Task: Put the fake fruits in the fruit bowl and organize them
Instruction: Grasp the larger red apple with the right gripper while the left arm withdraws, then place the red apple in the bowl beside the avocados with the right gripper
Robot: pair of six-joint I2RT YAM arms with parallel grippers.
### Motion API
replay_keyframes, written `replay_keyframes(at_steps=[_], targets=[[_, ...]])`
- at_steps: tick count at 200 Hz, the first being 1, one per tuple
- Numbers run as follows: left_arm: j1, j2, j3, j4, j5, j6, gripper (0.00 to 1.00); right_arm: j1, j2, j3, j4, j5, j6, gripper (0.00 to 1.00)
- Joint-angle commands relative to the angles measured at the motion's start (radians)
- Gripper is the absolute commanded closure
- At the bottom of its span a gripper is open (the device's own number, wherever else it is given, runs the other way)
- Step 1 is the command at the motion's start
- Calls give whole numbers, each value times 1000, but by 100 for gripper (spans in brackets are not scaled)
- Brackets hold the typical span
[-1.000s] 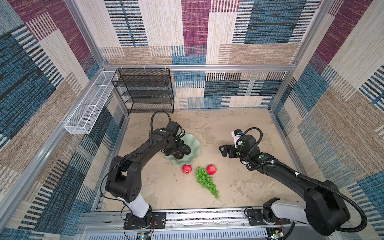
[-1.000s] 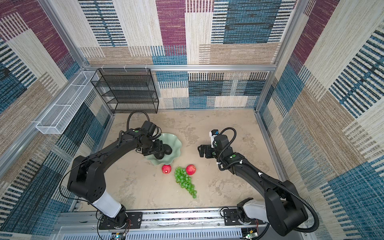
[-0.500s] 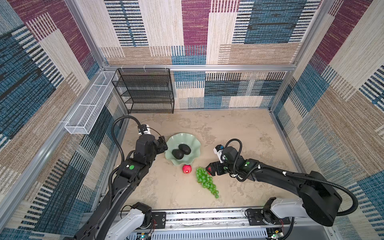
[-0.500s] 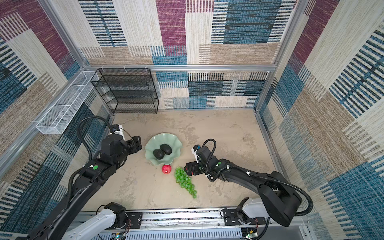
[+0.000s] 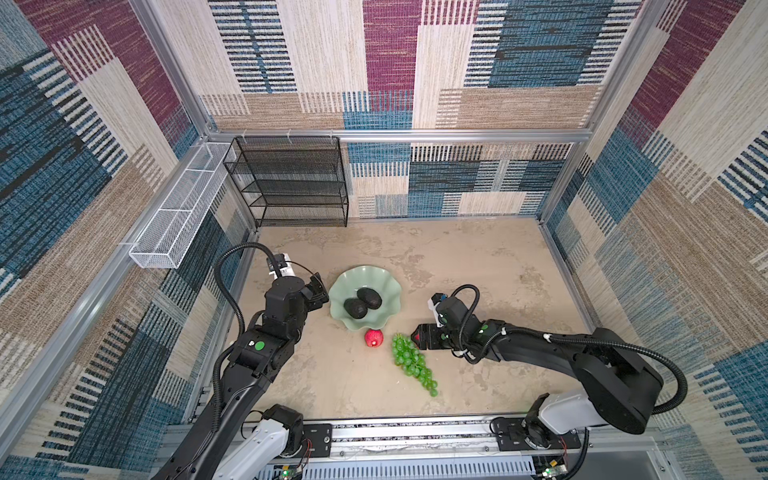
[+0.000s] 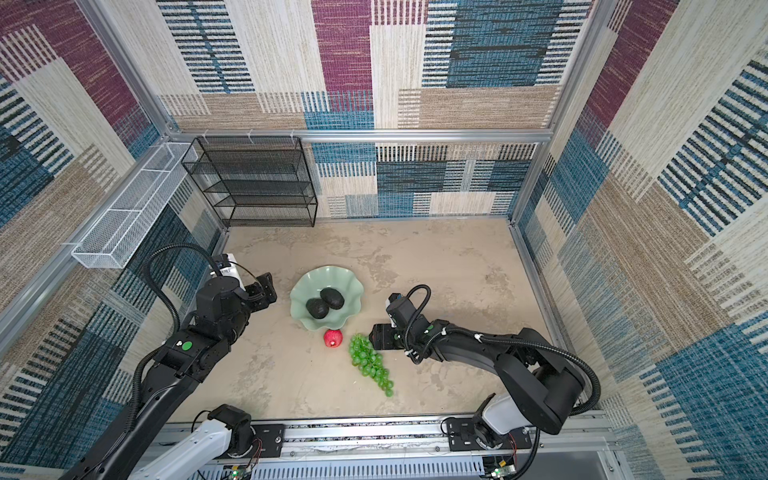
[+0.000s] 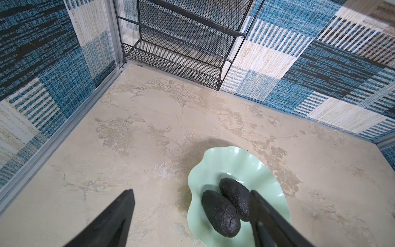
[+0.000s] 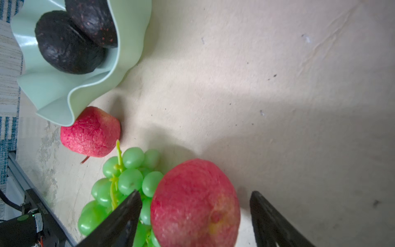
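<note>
My left jaws stand wide apart and hold nothing; between the two dark fingers (image 7: pixel 115 220) I see bare table (image 7: pixel 149 149) and part of the fruit bowl. Ahead of them and off toward one finger sits the fruit bowl (image 7: pixel 213 158), pale mint with a wavy rim, clear of my tips. Two avocados (image 7: pixel 220 213) lie in it side by side, touching each other, and one fingertip crosses in front of them in the left wrist view. In both top views these jaws hang just beside the bowl's rim (image 5: pixel 365 274), not over it. Farther ahead, against the back wall, stands a black wire rack (image 7: pixel 181 42).

My right jaws are parted too, down near the table, and a red apple (image 8: pixel 194 203) sits between their fingers (image 8: pixel 271 218). A strip of table shows between the apple and one finger, and a thin gap shows at the other, so nothing is clamped. Just outside that closer finger the bunch of green grapes (image 8: pixel 128 171) lies on the table, crowding up against the apple. Beyond the grapes, farther ahead of my tips, the second red apple (image 8: pixel 90 132) rests on the table right under the bowl's overhanging rim; whether the two touch I cannot tell. In a top view only a red sliver of the apple between my right jaws shows (image 5: pixel 414 334).
</note>
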Motion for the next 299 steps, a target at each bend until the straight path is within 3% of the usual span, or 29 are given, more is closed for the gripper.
replay_keyframes(at_steps=[1,48,82,115,197,270,299], targets=[[6,6,2,23,5,45,14,1,27,19,55,12,36,26],[25,9,-17,51,16,72,13,1,11,7,48,48,61,46],[45,39,-14,63,41,80,13,1,-87,37,-56,136,51,48],[70,44,-25,64,81,75,12,1,-133,188,-163,230,-20,49],[142,-39,-64,-10,118,45,12,30,227,603,-149,182,-171,52],[188,-68,-97,-24,176,22,11,116,422,678,-173,181,-187,51],[189,-60,-92,-18,199,26,11,122,453,690,-171,181,-186,44]])
